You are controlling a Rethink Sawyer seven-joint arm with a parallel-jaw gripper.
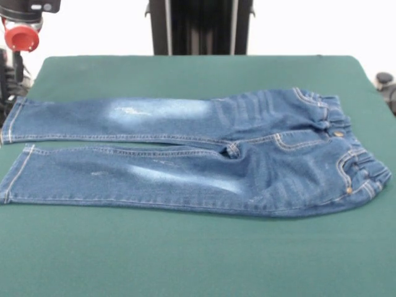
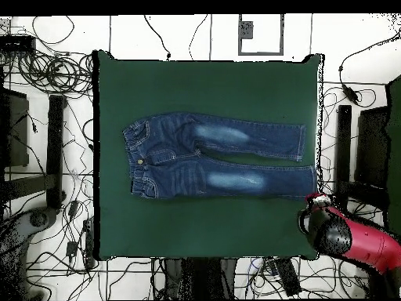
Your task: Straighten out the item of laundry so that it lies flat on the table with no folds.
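Robotics lab. Green felt table (image 2: 204, 78) on a white floor (image 2: 47, 259) strewn with loose black cables (image 2: 55, 74). Black pedestal (image 1: 201, 25) at table's far side; red-and-black robot arm (image 2: 352, 239) off one corner.

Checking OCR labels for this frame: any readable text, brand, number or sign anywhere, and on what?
None readable in either view.
jeans: no tag, patch or print shows; only orange stitching and rivets.
table: plain green cloth, no markings.
robot arm: red and black casing, no lettering can be made out.
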